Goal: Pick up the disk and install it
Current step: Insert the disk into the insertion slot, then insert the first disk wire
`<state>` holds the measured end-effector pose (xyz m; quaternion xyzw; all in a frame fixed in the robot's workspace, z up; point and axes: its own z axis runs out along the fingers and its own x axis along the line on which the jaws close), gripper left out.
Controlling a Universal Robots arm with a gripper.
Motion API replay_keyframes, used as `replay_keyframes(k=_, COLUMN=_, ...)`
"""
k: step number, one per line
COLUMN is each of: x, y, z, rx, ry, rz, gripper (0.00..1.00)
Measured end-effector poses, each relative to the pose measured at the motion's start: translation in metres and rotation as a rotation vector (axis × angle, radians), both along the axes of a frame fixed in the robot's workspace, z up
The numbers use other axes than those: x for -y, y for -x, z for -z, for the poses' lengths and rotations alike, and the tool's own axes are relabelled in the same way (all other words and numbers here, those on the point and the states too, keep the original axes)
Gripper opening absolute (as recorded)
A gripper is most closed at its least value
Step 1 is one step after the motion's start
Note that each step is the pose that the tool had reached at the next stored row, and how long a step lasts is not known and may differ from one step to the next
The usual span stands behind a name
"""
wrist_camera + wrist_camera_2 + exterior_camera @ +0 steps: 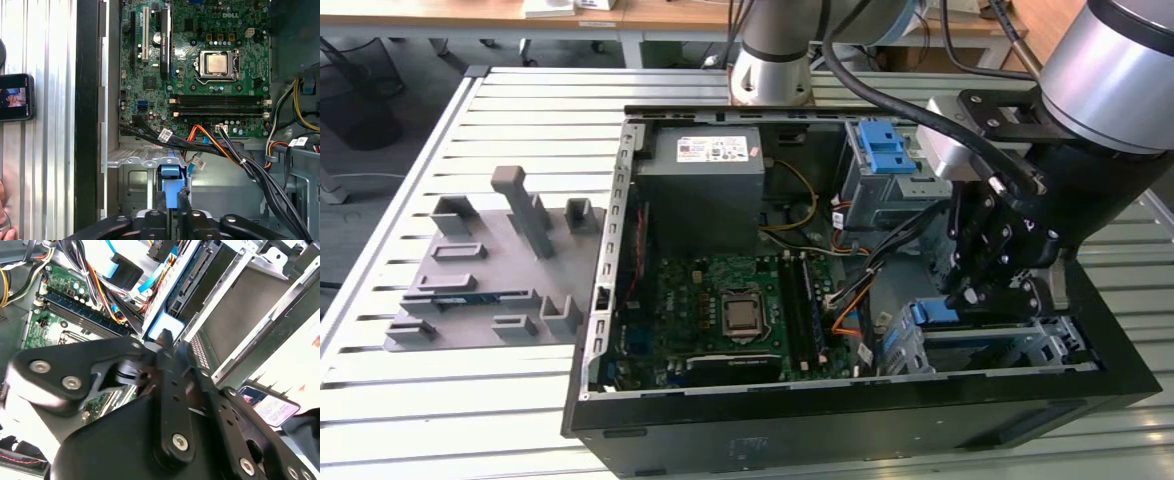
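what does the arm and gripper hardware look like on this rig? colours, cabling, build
The arm is built of rounded silver-grey tube segments with black joint sections; black cables loop along it from the base behind the PC case. The gripper is black, made of flat linkage bars pinned with silver screws, on a black wrist body with a silver-grey block beside it. In the second wrist view the gripper's links show the same matte black with bright bolt heads.

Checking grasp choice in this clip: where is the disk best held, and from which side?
By the blue carrier tab at the disk's exposed end, coming from above, out of the open case. The disk stands on edge in the metal bay, so its flat faces are walled in and the tab is what sticks out. The end effector already sits at that tab.
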<state>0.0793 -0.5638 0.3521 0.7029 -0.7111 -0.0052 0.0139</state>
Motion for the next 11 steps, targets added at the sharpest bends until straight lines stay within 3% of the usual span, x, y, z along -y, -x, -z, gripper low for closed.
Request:
replay_keyframes(k=2, x=0.0, y=0.0, z=0.0, rx=0.0, ry=0.0002, rz=0.0, gripper=0.13)
replay_keyframes(k=11, x=0.0, y=0.0, z=0.0, rx=0.0, ry=0.0024, rz=0.0, gripper=0.11)
